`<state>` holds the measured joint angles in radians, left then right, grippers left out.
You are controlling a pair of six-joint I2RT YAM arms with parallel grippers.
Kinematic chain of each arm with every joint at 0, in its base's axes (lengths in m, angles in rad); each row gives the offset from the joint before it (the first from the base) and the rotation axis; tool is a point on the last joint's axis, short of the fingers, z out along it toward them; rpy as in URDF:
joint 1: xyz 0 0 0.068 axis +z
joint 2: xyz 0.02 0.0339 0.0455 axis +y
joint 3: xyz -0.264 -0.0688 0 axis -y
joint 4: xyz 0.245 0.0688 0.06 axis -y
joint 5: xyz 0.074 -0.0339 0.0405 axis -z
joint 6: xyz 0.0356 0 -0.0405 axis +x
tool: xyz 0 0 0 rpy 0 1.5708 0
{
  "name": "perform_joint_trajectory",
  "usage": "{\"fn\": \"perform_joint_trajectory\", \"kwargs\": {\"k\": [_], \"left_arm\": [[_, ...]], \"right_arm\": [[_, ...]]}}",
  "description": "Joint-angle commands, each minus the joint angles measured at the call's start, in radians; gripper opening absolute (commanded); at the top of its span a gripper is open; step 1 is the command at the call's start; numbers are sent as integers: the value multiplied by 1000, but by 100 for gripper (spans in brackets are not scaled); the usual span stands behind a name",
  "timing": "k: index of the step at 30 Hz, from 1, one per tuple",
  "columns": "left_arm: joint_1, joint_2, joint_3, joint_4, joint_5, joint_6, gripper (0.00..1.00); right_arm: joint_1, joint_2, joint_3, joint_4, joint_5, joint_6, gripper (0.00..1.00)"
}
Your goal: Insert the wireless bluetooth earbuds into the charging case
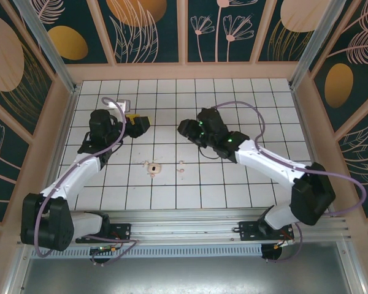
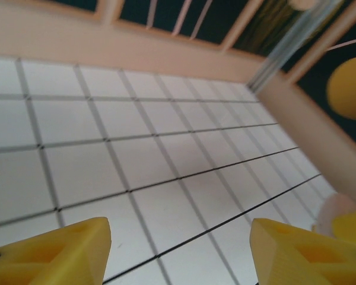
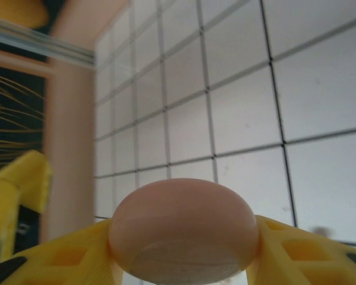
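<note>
My right gripper [image 3: 184, 252] is shut on the charging case [image 3: 183, 222], a smooth salmon-pink rounded shell held above the tiles; its yellow fingers [image 3: 296, 252] press both sides. From above, the right gripper [image 1: 186, 129] sits mid-table, facing the left gripper [image 1: 138, 121]. The left gripper [image 2: 181, 240] is open with nothing between its yellow fingers [image 2: 59, 252]; it hangs over bare tiles. Two wireless bluetooth earbuds lie on the tiles nearer the arm bases: one pinkish earbud [image 1: 153, 166] and a paler earbud [image 1: 181, 164]. The case [image 2: 335, 211] shows blurred at the right edge of the left wrist view.
The white tiled floor [image 1: 233, 184] is ringed by a low peach wall [image 1: 184, 71] with dark floral panels behind. An aluminium rail [image 1: 190, 226] carries the arm bases at the near edge. Lilac cables [image 1: 257, 122] loop over the arms.
</note>
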<state>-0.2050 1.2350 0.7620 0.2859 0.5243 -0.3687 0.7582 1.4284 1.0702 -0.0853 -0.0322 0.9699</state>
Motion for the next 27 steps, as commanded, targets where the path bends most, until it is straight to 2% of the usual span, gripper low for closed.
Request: {"fn": "perform_joint_trajectory", "kwargs": {"k": [1, 3, 7, 15, 21, 27], "left_arm": [[-11, -47, -45, 239, 131, 7, 60], [-22, -62, -74, 337, 190, 13, 57], [-49, -80, -86, 371, 241, 67, 57], [-135, -54, -68, 379, 252, 184, 61], [-158, -6, -30, 395, 249, 188, 61], [-164, 23, 14, 392, 242, 203, 60]], "right_arm": [[-38, -70, -57, 201, -48, -16, 51], [-60, -84, -81, 271, -75, -7, 51], [-71, -82, -88, 367, -130, -9, 51], [-60, -43, -91, 584, -259, 15, 51], [-40, -11, -71, 627, -324, 31, 51], [-12, 16, -67, 647, -335, 53, 51]]}}
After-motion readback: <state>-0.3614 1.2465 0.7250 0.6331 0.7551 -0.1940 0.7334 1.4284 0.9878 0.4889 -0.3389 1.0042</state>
